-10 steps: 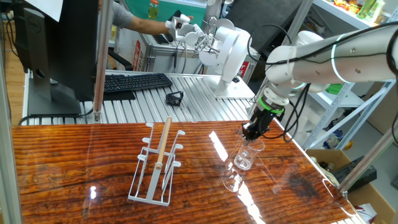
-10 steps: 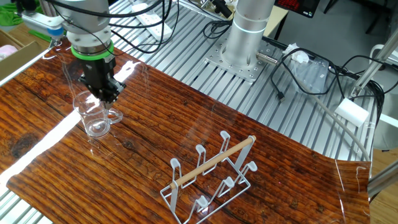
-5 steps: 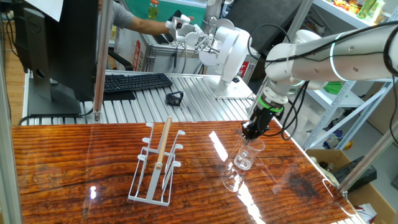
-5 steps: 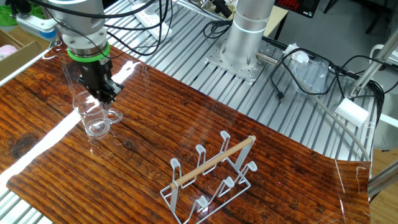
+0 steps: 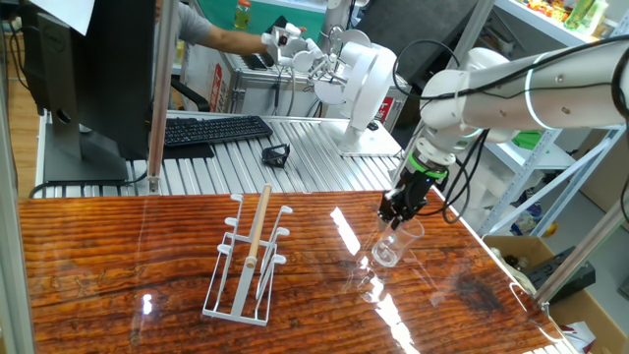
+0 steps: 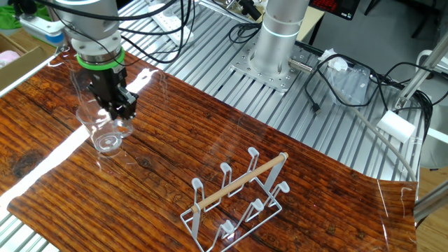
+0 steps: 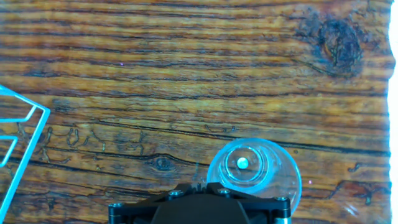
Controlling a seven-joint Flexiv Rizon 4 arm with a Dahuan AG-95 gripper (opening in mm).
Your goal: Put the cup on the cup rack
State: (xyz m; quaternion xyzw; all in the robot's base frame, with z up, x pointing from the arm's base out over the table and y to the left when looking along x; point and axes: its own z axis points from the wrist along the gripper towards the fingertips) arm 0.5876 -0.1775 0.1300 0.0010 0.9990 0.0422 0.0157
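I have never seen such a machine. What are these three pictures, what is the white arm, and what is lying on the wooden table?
The white machine is a robot arm. At its end is a black gripper with two fingers, pointing down. Two pictures come from fixed cameras on different sides of the table. The third comes from a camera on the hand that looks straight down. On the table stands a white wire cup rack with a wooden rod. Apart from it is a clear glass cup, which looks slightly tilted. The gripper is right at the cup's rim. Whether it is holding the cup, the pictures do not show clearly. In the hand view the cup is the round shape near the bottom.
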